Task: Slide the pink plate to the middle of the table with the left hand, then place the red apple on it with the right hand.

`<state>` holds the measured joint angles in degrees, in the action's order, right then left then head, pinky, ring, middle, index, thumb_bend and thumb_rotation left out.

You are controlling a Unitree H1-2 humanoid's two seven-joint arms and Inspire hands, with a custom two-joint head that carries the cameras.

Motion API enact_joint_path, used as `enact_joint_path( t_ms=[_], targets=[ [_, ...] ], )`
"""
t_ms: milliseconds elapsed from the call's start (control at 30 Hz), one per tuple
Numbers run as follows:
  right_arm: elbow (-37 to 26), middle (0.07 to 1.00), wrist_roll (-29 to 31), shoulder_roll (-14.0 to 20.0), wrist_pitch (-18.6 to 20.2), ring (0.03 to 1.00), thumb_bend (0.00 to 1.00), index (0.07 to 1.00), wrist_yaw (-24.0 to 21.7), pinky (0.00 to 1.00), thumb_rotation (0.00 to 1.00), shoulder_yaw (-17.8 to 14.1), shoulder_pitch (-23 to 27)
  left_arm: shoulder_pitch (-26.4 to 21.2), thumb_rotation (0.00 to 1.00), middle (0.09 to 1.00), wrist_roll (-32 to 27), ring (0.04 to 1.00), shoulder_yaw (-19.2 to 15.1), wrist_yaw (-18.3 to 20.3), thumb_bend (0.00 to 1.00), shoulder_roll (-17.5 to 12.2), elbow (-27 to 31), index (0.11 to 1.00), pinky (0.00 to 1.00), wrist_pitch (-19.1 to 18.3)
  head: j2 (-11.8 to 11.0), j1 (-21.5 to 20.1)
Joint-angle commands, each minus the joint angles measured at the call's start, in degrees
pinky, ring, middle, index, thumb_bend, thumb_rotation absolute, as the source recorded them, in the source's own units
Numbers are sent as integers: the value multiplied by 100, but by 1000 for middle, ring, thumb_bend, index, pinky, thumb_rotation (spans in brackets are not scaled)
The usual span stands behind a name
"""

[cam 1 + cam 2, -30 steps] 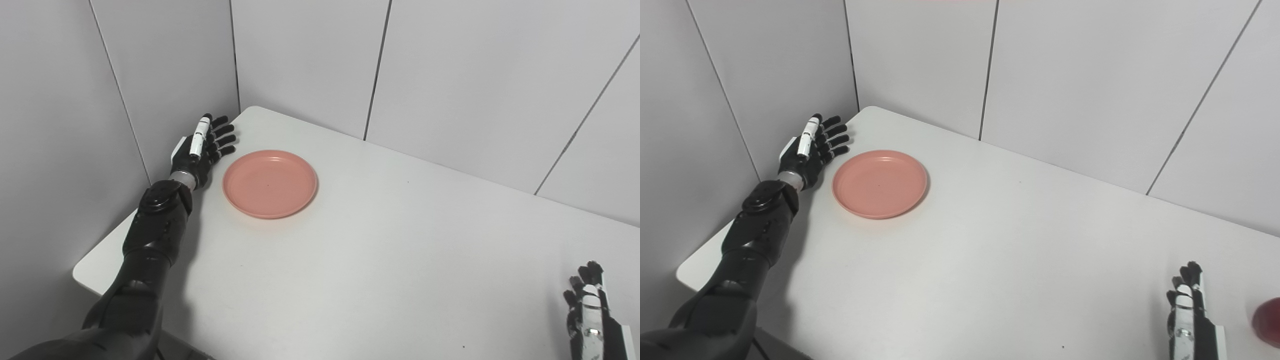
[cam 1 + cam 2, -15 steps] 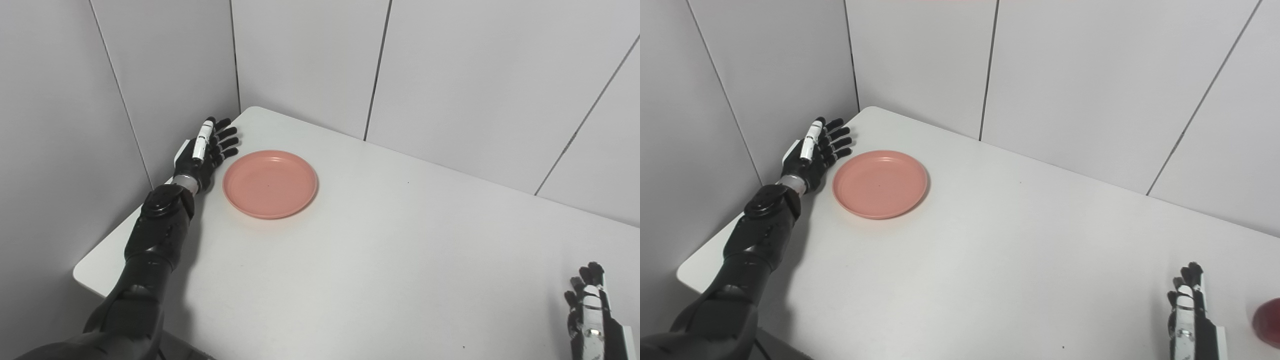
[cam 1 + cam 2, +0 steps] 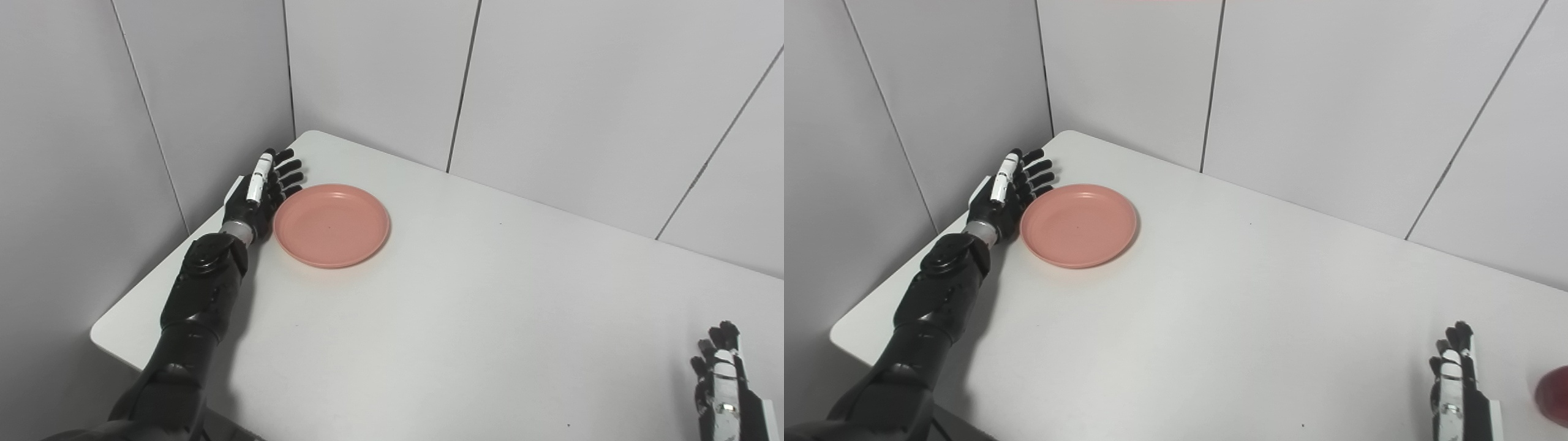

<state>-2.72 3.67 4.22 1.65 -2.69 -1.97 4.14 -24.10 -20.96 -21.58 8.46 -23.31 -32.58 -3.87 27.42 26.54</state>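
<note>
Barely begun, going by how things lie. Far left: left hand (image 3: 257, 196) edge-on at the bench's (image 3: 465, 318) back-left corner, fingers (image 3: 288, 174) straight and spread apart, holding nothing, palm facing the plate's near-left rim and just beside it; whether touching cannot be told from either view. Next along: pink plate (image 3: 331, 225) flat on the bench near that same corner, empty, well short of the middle, so the slide not yet done in any visible measure. Then a long bare stretch of white bench across the centre, the place where the plate belongs. Low at the right edge: right hand (image 3: 1458, 383) resting at the front of the bench, only partly in view, fingers pointing up and away, gripping nothing; apart or together cannot be told. Furthest right: red apple (image 3: 1553, 395), cut by the frame edge in the right eye view alone, near the right hand but apart from it, untouched. Left to do: push the plate rightward to the centre, then pick up the apple and set it on the plate.
</note>
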Motion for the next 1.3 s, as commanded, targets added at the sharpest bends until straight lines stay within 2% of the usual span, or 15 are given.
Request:
enact_joint_path(
  t_ms=[0, 167, 600, 833, 1267],
  targets=[
    [-146, 1000, 17, 24, -116, 1000, 0, 1000, -22, 1000, 1000, -16, 126, -105, 1000, 854, -14, 849, 34, 3, 274, -29, 155, 832, 837, -119, 7, -7],
    [-158, 1000, 36, 7, -61, 1000, 0, 1000, -1, 1000, 1000, -32, 128, -17, 1000, 856, -95, 850, 33, 44, 289, 48, 206, 836, 839, -137, 22, -8],
    [-9, 1000, 48, 17, -276, 1000, 0, 1000, -22, 1000, 1000, -52, 156, 226, 1000, 856, -20, 855, 172, -76, 297, 231, 732, 840, 844, -434, 59, -24],
    [-124, 1000, 26, 11, -82, 1000, 0, 1000, -5, 1000, 1000, -42, 139, 273, 1000, 862, -18, 861, 213, -81, 300, 298, 860, 846, 853, -488, 79, -42],
    [-199, 1000, -19, -35, -18, 1000, 0, 1000, 45, 1000, 1000, -33, 131, 266, 1000, 861, -22, 857, 295, -17, 300, 479, 977, 844, 850, -500, 117, -81]
  ],
)
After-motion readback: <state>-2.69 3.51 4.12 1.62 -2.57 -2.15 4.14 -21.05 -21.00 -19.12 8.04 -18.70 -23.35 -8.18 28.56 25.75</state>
